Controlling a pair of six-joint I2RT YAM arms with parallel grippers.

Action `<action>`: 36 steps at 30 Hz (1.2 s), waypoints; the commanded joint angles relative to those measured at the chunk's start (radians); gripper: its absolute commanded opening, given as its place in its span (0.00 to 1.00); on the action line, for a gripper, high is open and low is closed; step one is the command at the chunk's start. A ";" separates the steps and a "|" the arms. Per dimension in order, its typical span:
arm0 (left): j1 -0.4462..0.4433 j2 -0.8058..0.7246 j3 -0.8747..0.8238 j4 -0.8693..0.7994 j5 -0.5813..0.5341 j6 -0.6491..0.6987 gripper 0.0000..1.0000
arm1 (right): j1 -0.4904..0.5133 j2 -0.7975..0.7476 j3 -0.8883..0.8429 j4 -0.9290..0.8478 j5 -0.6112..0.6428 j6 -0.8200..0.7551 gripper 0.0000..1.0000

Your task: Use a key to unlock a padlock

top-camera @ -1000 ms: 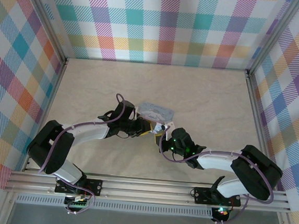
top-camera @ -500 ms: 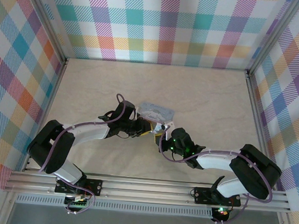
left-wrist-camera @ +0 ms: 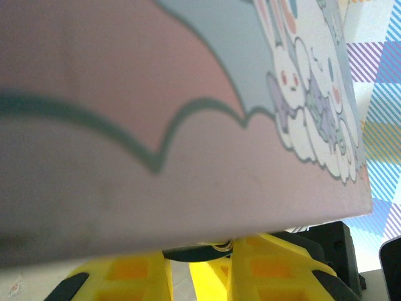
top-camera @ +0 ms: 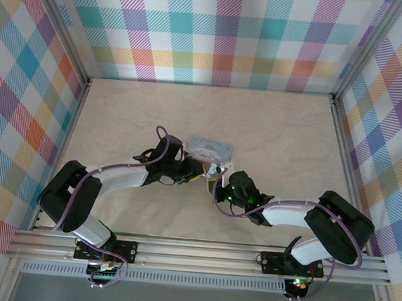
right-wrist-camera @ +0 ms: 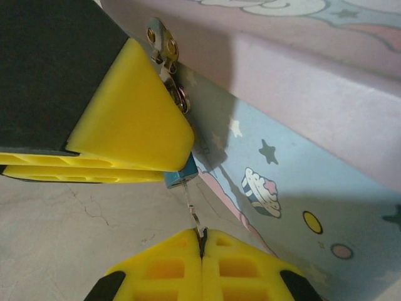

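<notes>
the little blue padlock [right-wrist-camera: 182,176] sits beside the tin box [right-wrist-camera: 301,157], just below its metal latch [right-wrist-camera: 161,41], near the middle of the counter [right-wrist-camera: 56,232]. it seems to be hung from that latch, but the join is hidden. the padlock is pinched by the left gripper [left-wrist-camera: 200,252], which is closed on it. this is most likely done so that it cannot swing or turn away when the key is pushed and twisted.

the thin silver key [right-wrist-camera: 193,210] is held by the right gripper [right-wrist-camera: 202,233], whose fingers are shut tight on its back end. the key is pointed at the end of the padlock and its tip seems to be in the keyhole. how deep it goes cannot be told.

seen from above, both arms are stretched forward and bent inward, so the two grippers are brought tip to tip just in front of the tin box. the left arm [top-camera: 114,177] is reached in from the left and the right arm [top-camera: 287,214] from the right. the padlock is judged not yet opened, and a turn of the key seems to be called for next.
</notes>
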State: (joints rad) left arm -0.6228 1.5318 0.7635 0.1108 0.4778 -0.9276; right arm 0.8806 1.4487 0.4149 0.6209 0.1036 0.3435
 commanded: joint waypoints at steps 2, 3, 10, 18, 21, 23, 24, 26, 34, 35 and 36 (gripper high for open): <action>-0.042 0.014 0.036 0.026 0.058 -0.020 0.19 | 0.006 0.027 0.070 0.119 0.028 -0.054 0.01; -0.043 0.013 0.038 0.023 0.059 -0.020 0.19 | 0.006 0.035 0.074 0.126 0.034 -0.062 0.01; -0.046 0.007 0.043 0.002 0.054 -0.019 0.19 | 0.000 0.046 0.094 0.163 0.058 -0.114 0.01; -0.047 0.002 0.046 -0.028 0.051 -0.008 0.19 | -0.028 0.039 0.103 0.154 0.050 -0.145 0.01; -0.047 0.002 0.049 -0.033 0.053 -0.010 0.19 | -0.028 0.049 0.112 0.150 0.052 -0.160 0.01; -0.047 0.000 0.052 -0.043 0.051 -0.005 0.19 | -0.029 0.049 0.110 0.149 0.079 -0.172 0.00; -0.048 -0.001 0.054 -0.052 0.047 -0.001 0.19 | -0.029 0.045 0.106 0.154 0.091 -0.180 0.00; -0.048 -0.001 0.055 -0.063 0.043 0.003 0.19 | -0.034 0.037 0.103 0.153 0.097 -0.191 0.00; -0.048 0.001 0.065 -0.083 0.045 -0.010 0.18 | -0.035 0.056 0.098 0.168 0.131 -0.243 0.00; -0.049 -0.001 0.067 -0.091 0.042 -0.007 0.18 | -0.035 0.056 0.098 0.170 0.133 -0.250 0.00; -0.048 -0.001 0.069 -0.101 0.038 -0.002 0.18 | -0.035 0.053 0.097 0.173 0.137 -0.256 0.00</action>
State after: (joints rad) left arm -0.6250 1.5326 0.8120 0.0807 0.4091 -0.9276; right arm 0.8562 1.4994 0.4622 0.6502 0.1776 0.1318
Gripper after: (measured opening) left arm 0.211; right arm 0.057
